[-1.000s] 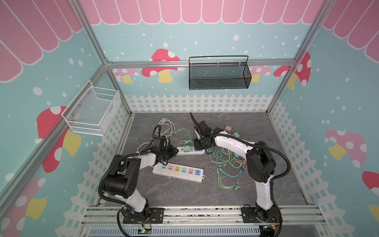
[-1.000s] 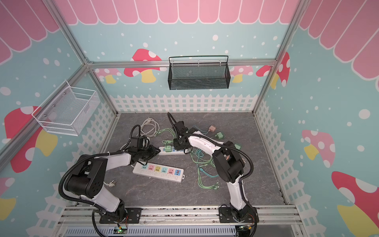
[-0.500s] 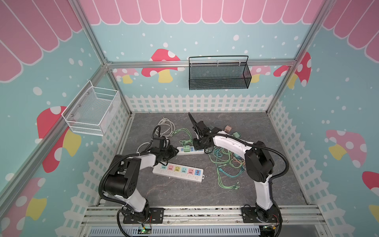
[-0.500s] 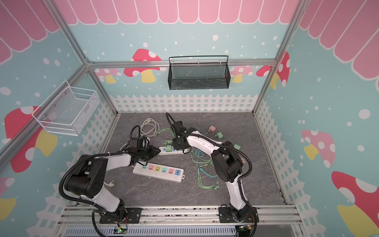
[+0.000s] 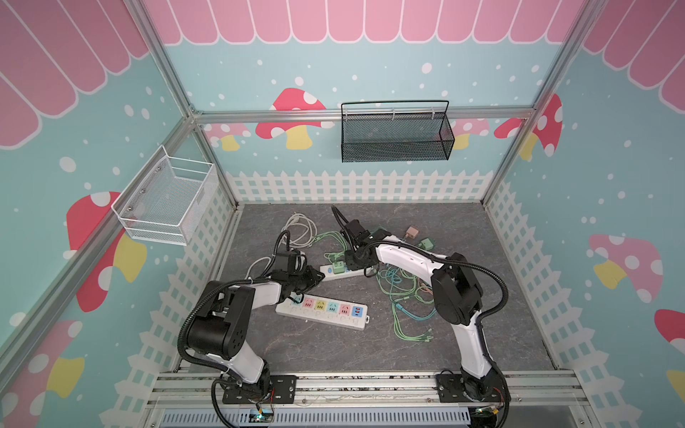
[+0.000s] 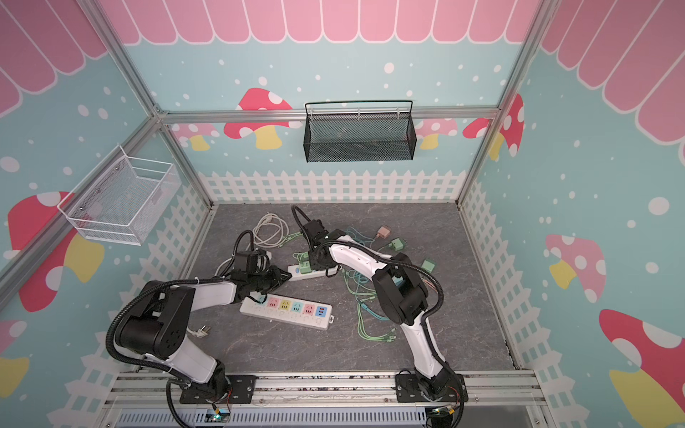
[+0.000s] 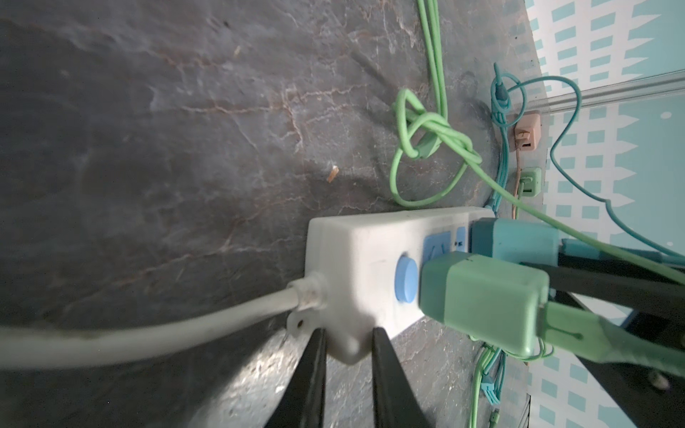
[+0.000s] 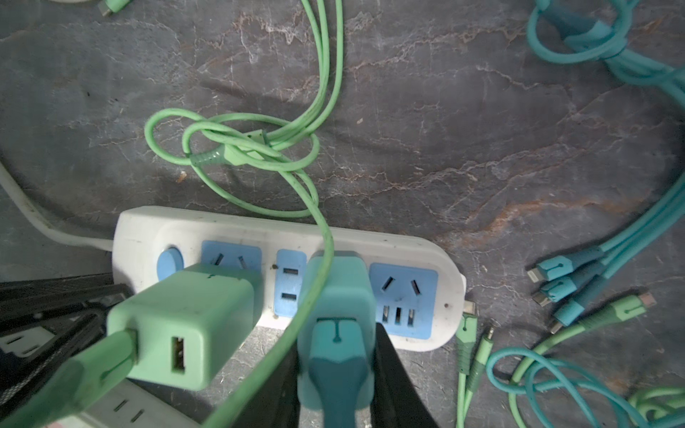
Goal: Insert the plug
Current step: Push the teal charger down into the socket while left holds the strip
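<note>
Left gripper (image 7: 348, 339) is pinched on the cord-end corner of the white power strip (image 7: 363, 237), pinning it to the floor (image 7: 185, 148) just beyond the colourful strip (image 5: 322, 309), at its twelve o'clock in both top views. Farther on, at the left gripper's two o'clock, the right gripper (image 8: 337, 344) is clamped on the teal plug (image 8: 335, 292), which stands on the strip's middle socket beside the green adapter (image 8: 185, 322); we cannot tell whether its prongs are fully home. We judge we should push straight along the prongs, keep the strip pinned, and mind the green cable (image 8: 326, 229) draped over the plug. Compared with a second ago, the right gripper has shifted slightly toward nine o'clock; the left gripper has also shifted slightly and the white strip has turned a little, its right end now farther back, while the colourful strip looks unmoved.
</note>
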You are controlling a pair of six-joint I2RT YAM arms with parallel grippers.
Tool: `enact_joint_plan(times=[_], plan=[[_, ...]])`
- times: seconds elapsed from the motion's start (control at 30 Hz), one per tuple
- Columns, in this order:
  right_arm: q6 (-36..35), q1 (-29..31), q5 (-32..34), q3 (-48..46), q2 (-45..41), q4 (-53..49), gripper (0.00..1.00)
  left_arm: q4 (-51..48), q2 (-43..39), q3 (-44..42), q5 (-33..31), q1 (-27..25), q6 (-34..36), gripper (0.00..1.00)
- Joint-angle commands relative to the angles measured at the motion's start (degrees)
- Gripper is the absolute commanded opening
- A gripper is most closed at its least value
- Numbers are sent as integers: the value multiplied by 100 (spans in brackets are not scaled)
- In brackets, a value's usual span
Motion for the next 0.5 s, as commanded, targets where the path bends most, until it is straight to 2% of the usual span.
enact_joint_plan(times=[0.0,0.47], plan=[[-87,68,200,89,437,-477,0,-226,17,-147,91,-96,-96,21],[-270,150,451,285,1072,-836,0,-356,-106,-127,29,-97,-87,20]])
